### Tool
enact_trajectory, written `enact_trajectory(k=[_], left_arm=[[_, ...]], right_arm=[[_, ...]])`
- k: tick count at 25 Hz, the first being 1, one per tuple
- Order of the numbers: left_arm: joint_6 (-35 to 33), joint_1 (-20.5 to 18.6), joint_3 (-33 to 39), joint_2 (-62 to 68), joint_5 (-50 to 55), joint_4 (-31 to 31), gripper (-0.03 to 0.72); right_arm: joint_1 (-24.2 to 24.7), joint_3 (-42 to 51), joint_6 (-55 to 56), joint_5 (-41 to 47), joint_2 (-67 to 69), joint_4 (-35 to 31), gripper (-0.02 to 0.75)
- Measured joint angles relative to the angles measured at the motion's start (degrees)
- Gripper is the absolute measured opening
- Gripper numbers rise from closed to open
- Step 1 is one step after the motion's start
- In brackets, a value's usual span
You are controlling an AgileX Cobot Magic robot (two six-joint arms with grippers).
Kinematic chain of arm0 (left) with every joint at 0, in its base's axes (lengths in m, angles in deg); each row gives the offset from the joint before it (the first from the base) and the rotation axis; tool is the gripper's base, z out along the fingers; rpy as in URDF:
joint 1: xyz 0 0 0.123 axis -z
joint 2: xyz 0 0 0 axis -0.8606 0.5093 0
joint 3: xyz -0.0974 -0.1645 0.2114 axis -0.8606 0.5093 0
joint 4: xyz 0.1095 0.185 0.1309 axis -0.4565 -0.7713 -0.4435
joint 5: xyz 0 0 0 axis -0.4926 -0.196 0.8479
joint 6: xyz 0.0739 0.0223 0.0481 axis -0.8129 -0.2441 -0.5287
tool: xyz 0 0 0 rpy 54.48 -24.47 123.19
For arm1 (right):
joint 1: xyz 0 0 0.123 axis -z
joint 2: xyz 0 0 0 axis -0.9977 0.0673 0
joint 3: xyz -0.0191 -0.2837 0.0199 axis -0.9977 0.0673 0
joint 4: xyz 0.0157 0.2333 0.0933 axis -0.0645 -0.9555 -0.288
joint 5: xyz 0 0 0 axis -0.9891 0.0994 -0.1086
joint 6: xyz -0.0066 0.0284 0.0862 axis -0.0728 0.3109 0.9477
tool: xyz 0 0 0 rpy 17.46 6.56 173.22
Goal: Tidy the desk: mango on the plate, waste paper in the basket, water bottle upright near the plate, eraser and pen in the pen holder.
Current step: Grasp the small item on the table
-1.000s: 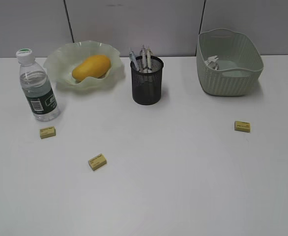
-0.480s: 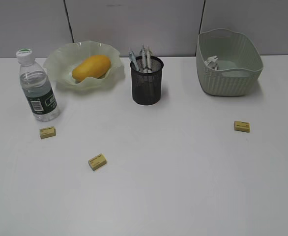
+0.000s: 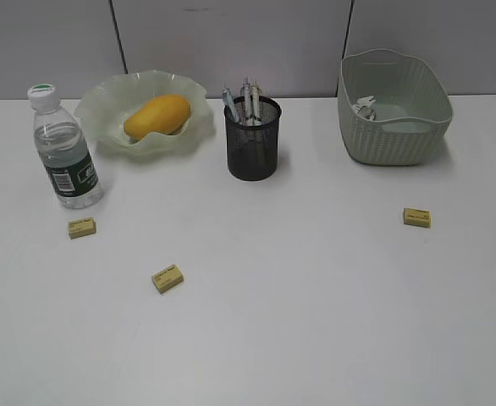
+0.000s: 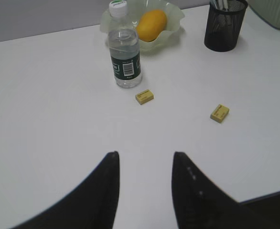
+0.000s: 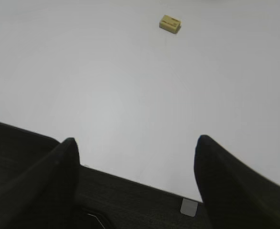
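Left gripper [image 4: 145, 164] jaws partly apart, empty, above desk [image 3: 316, 288]. Right gripper [image 5: 135, 148] wide apart, empty. Mango [image 3: 157, 116] in plate [image 3: 96, 106]; bottle [image 3: 64, 150] upright beside it (three erasers loose). Nothing moved since earlier frames.

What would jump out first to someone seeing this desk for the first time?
Probably the bright yellow-orange mango, lying in the wavy-rimmed green plate at the back left, with the water bottle standing upright just in front of it. Next, the black pen holder full of pens at the back centre, and three small yellow erasers scattered loose on the white desk.
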Motion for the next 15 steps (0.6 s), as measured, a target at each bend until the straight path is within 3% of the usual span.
enact_trajectory(k=[15], left_arm=[[0.0, 0.0, 0.0, 0.0, -0.06, 0.0, 0.288]], right_arm=[[0.0, 0.0, -1.44, 0.2, 0.0, -0.78, 0.585]])
